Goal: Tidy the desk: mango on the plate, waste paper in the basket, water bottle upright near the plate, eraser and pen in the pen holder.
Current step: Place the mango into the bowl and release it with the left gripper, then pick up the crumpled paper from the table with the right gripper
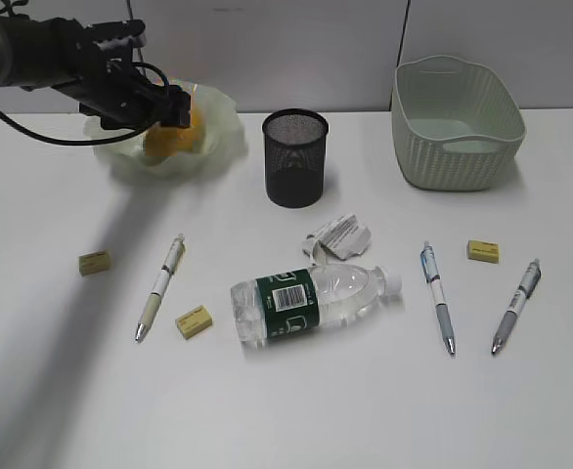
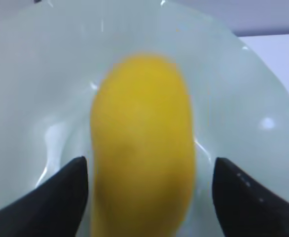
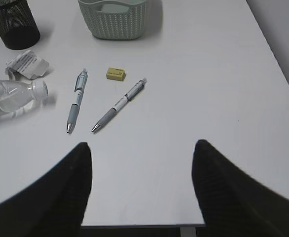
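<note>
Left gripper (image 1: 176,106) over the plate (image 1: 223,107) at about 10 o'clock on the desk (image 1: 365,410), jaws spread to either side of the mango (image 2: 142,148). In the left wrist view the mango lies in the hollow of the plate with a gap between it and each black fingertip (image 2: 60,197), so the fruit appears released, not pinched. Judged step: letting go of the mango and clearing the dish. Done well, this calls for a straight lift with the jaws kept wide, so that no finger drags the fruit or catches the wavy rim and tips the light dish.

Right gripper (image 3: 142,163) hangs at about 5 o'clock above bare tabletop, jaws spread and empty.

Containers: the plate holds the mango alone. The pen holder (image 1: 295,156), at 12 o'clock, shows nothing above its rim; its bottom cannot be seen. The basket (image 1: 456,122), at 1 o'clock, appears empty as far as its interior shows.

Still loose on the desk: the water bottle (image 1: 311,301) on its side at centre, cap toward 3 o'clock; the waste paper (image 1: 338,235) just beyond it, toward 12 o'clock; three pens (image 1: 160,287) (image 1: 437,295) (image 1: 517,304); three yellow erasers (image 1: 94,262) (image 1: 195,321) (image 1: 483,251)
</note>
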Available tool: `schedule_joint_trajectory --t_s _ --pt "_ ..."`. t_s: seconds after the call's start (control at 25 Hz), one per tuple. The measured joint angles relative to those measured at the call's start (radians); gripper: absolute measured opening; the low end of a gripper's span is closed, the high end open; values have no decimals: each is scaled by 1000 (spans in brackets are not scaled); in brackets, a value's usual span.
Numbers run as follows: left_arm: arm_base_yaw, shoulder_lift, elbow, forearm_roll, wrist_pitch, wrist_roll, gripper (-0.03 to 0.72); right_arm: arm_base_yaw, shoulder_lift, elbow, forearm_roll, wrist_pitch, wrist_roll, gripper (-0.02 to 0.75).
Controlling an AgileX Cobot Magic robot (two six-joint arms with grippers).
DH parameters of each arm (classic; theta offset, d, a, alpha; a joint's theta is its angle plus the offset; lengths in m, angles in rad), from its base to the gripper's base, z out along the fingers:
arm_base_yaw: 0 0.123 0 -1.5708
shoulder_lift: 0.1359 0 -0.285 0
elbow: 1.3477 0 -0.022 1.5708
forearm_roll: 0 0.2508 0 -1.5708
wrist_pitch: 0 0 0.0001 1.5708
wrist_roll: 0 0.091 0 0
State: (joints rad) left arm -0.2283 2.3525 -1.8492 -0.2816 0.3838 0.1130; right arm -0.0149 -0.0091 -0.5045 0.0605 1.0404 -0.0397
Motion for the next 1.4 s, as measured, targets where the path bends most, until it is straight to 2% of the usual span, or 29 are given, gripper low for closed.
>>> schedule_joint_trajectory --t_s 0.24,0.56,0.8,1.2,1.4 --pt "1 -1 -6 5 7 0 604 0 0 0 0 0 0 508" --pt "1 -70 -6 34 143 0 600 0 0 0 0 0 0 508" --pt "1 -165 -8 79 315 0 590 0 0 0 0 0 0 508" --pt "2 -261 -10 86 721 0 581 0 0 0 0 0 0 508" --pt "2 -271 -7 87 825 -5 538 0 0 0 0 0 0 508"
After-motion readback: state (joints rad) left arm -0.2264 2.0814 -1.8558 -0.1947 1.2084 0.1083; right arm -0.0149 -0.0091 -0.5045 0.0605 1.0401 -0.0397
